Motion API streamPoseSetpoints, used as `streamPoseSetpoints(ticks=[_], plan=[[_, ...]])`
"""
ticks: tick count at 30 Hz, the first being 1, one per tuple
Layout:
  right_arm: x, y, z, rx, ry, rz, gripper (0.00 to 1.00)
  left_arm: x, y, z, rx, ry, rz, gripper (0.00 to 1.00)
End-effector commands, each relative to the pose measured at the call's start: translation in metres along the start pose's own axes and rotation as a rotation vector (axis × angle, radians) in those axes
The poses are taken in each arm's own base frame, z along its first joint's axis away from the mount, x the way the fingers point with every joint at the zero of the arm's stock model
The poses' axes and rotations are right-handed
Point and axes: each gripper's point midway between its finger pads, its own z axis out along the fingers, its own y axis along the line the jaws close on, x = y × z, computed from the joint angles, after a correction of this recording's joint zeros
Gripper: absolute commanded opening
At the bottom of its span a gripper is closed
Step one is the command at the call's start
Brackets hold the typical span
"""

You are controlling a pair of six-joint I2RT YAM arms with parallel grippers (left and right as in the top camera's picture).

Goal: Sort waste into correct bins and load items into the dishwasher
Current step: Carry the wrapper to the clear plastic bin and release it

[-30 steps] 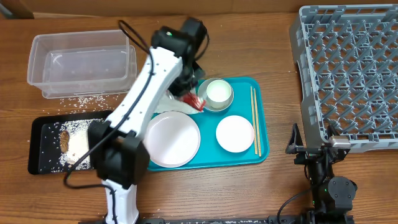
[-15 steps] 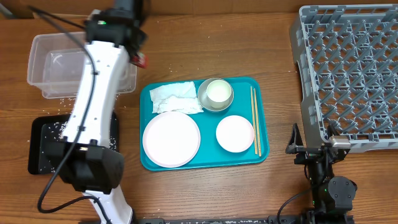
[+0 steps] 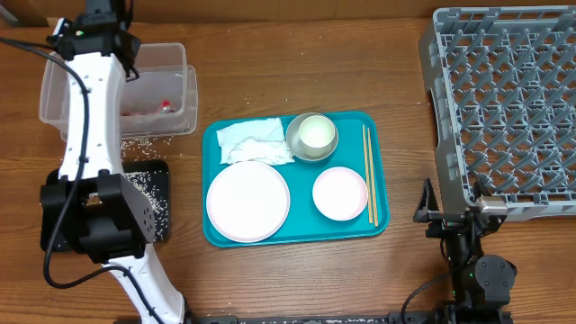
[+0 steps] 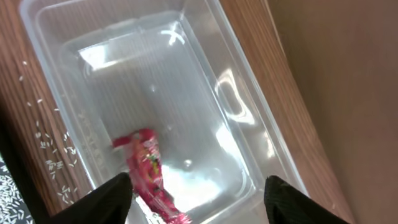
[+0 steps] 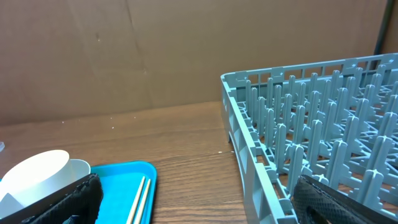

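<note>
Wrapper step looks done: red wrapper (image 4: 149, 177) lies in clear tub (image 4: 205, 81), left gripper (image 4: 198, 183) hovering above it, fingers spread, empty. Right gripper (image 5: 196, 186) idle beside dish rack (image 5: 298, 124), likewise spread. Next, probably: crumpled napkin (image 3: 255, 142) on teal tray (image 3: 301, 227), just beside bowl (image 3: 312, 135); calls for a top-down pinch clear of bowl.

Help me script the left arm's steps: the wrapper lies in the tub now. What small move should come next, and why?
Probably lift the left gripper clear of the tub. Its jaws stand wide open and the wrapper lies on the tub floor, ungripped, so nothing is held. The napkin on the teal tray looks like the next pick.
</note>
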Motion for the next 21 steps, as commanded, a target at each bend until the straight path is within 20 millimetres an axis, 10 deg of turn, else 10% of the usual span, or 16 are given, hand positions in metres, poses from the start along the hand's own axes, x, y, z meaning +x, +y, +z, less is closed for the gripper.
streamPoseSetpoints(ticks=[1,5,8,21], plan=[[0.0,-0.002,0.0,0.011,-0.009,-0.003,1.0,0.032,-0.025,-0.012,0.167,0.199,0.165,0.7],[0.0,-0.002,0.0,0.011,-0.009,-0.003,1.0,0.096,-0.056,-0.05,0.459,0.522,0.37,0.61],[0.0,-0.002,0.0,0.011,-0.009,-0.003,1.0,0.141,-0.069,-0.086,0.628,0.699,0.494,0.28],[0.0,-0.002,0.0,0.011,-0.009,-0.003,1.0,0.255,-0.001,-0.116,0.092,0.632,0.722,0.45]])
